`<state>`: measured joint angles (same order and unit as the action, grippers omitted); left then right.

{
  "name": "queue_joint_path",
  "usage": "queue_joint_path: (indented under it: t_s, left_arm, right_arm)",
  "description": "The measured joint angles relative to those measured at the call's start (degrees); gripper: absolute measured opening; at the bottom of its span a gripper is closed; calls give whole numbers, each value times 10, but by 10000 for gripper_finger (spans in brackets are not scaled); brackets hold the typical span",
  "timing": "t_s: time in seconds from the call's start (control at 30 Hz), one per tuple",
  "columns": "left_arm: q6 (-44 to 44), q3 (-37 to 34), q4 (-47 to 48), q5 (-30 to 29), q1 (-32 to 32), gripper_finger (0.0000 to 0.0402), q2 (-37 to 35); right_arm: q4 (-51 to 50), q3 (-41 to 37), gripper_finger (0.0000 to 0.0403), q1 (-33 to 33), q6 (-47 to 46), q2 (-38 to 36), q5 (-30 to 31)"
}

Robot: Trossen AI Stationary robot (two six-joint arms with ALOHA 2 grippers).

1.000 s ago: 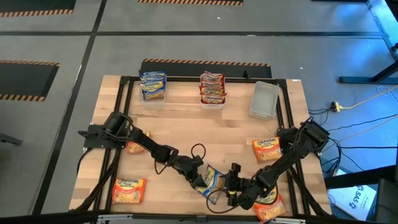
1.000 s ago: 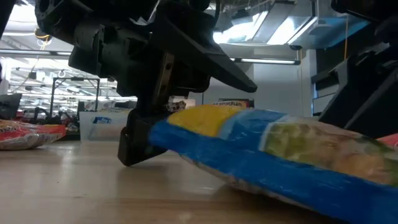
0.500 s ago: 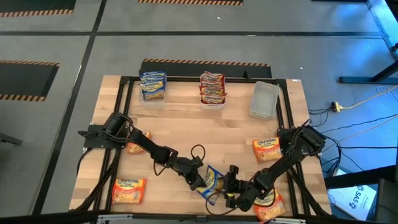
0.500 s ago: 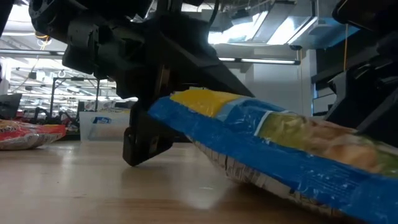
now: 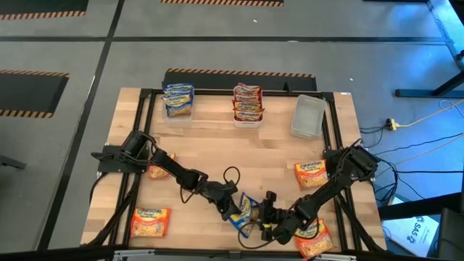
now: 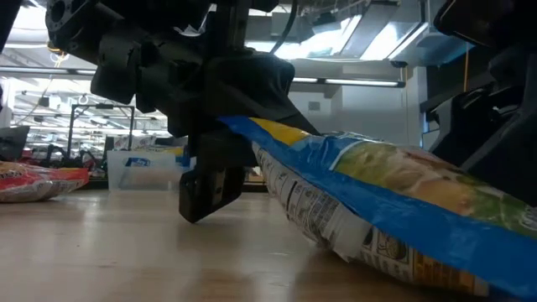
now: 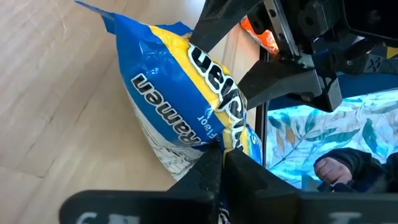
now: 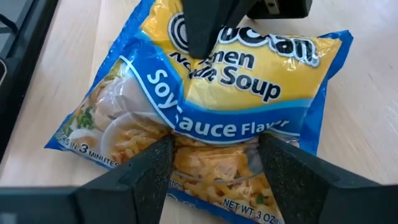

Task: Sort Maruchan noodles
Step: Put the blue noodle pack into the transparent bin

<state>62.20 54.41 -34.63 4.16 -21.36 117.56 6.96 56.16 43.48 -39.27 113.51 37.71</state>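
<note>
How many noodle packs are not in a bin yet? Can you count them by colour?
Orange noodle packets: 4, at front left, under the left arm, at right, and at front right.
Blue noodle packet: 1, pinched in the left gripper.
Red ones: 0.
Total: 5.

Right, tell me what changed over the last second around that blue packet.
The left claw closed onto one edge of the blue ramen packet and tipped that edge up off the table, so its printed underside now shows in the low view. The right claw stayed open, its fingers straddling the packet's other end. The packets in the far bins and the orange packets on the table did not move.
</note>
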Motion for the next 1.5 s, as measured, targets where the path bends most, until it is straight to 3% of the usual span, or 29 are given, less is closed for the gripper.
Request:
queue_joint_path:
  t_s: [0.33,0.57,0.9,1.17,1.37,1.5]
  left_arm:
    - [-61,-4,57,62,10,1,-51]
    - [-183,-2,238,34,12,0,-163]
    - [-369,-1,450,7,22,0,-300]
    - [-460,-1,620,-6,59,0,-377]
    - [-575,0,667,-3,93,0,-405]
    - [-626,0,665,-4,99,0,-399]
  right_arm:
    - [-67,-1,241,24,0,-81,-15]
    - [-106,0,241,53,-14,-107,64]
    - [-101,0,241,9,-7,-102,75]
    - [-106,0,241,-72,74,-102,26]
    - [-97,-1,241,-143,133,-102,-29]
    - [26,-40,241,-191,200,-102,-98]
